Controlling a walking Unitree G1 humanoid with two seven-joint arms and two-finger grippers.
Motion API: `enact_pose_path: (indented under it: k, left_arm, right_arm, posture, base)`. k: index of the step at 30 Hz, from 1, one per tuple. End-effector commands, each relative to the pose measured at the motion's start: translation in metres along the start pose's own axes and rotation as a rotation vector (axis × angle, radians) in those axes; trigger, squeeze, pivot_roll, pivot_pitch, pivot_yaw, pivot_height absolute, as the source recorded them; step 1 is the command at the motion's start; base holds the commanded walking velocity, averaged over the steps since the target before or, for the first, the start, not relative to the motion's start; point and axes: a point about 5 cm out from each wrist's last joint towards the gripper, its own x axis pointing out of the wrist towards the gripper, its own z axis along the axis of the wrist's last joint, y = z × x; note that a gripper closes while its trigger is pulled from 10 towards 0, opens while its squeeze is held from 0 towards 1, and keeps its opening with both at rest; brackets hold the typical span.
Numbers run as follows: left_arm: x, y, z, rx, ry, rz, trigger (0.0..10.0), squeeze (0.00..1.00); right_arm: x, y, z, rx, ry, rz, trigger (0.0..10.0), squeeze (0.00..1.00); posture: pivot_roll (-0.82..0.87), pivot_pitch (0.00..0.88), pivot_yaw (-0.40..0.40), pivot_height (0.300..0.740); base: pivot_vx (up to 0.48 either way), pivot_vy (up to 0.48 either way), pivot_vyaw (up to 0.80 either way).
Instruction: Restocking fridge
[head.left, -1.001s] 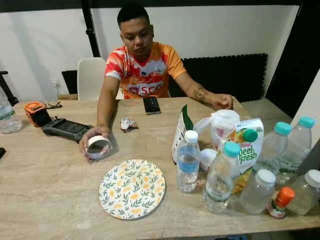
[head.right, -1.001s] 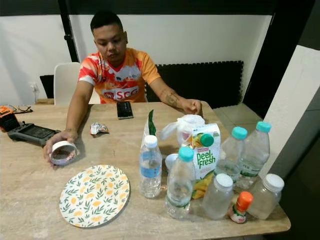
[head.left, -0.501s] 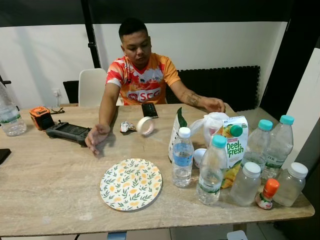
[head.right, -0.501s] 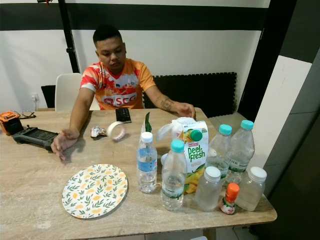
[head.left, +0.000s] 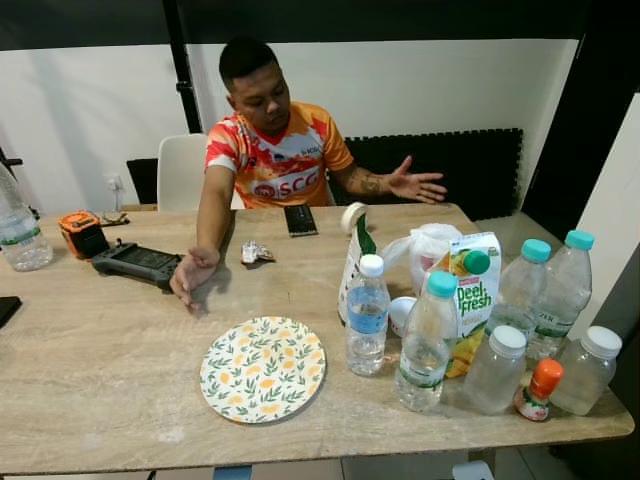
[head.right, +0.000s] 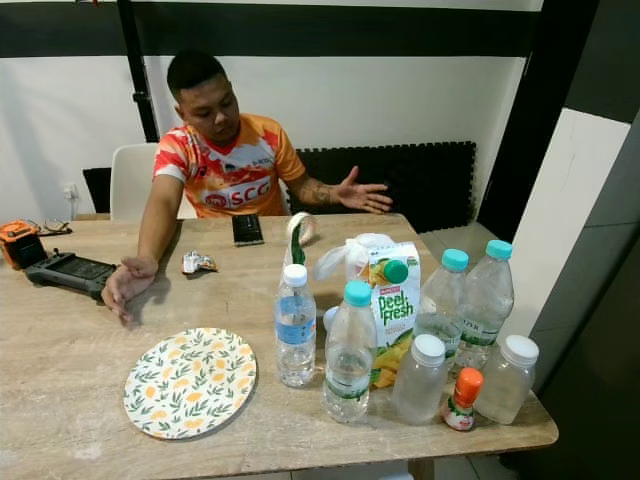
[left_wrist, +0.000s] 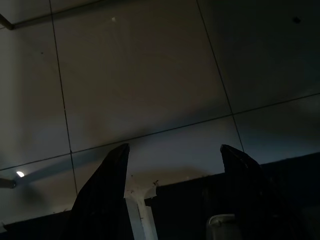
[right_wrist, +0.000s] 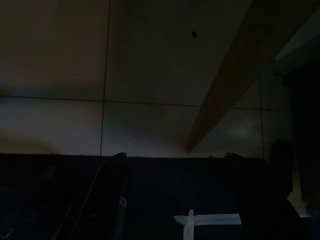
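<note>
- Left gripper (left_wrist: 172, 150) was seen spread over dim floor tiles.
- Right gripper (right_wrist: 172, 156) was likewise spread; its surroundings were too dark to identify.
- Bottles (head.left: 367, 314) and a carton (head.left: 468, 292) were noted on the table (head.left: 90, 350).

Drinks standing grouped at table's right end

Three teal-capped water bottles (head.left: 424, 343), a white-capped one (head.left: 367, 314), two squat white-lidded bottles (head.left: 490, 370), Deel Fresh juice carton (head.left: 468, 300) and small orange-capped bottle (head.left: 536, 390) are standing upright.
</note>
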Motion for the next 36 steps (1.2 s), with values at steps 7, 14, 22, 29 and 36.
enact_pose_path:
  k: [7,14,22,29,36]
  left_arm:
    - [0.0003,0.0015,-0.0008,-0.005,0.013,0.008,10.0,0.0]
    - [0.0003,0.0015,-0.0009,-0.006,0.015,0.008,10.0,0.0]
    - [0.0005,0.0002,-0.0007,-0.008,0.018,0.004,10.0,0.0]
    - [0.0013,-0.0008,0.0004,-0.011,0.027,0.007,10.0,0.0]
    - [0.0015,0.0015,0.0005,-0.018,0.035,0.024,10.0,0.0]
  right_arm:
    - [0.0,0.002,-0.0015,0.004,0.01,0.007,10.0,0.0]
    - [-0.0002,0.0018,-0.0029,0.005,0.014,0.006,10.0,0.0]
    - [-0.0002,0.0021,-0.003,0.007,0.015,0.005,10.0,0.0]
    - [0.0003,0.0038,-0.0001,0.01,0.013,0.013,10.0,0.0]
    - [0.0008,0.0059,0.0031,0.013,0.007,0.021,10.0,0.0]
  posture:
    - [0.0,0.064,0.002,0.74]
    - [0.0,0.068,0.003,0.74]
    - [0.0,0.073,0.005,0.74]
    - [0.0,0.076,0.005,0.74]
    - [0.0,0.078,0.005,0.74]
  base:
    - [-0.316,0.0,0.0]
    - [-0.339,0.0,0.0]
    - [-0.342,0.0,0.0]
    - [0.0,0.0,0.0]
    - [0.0,0.0,0.0]
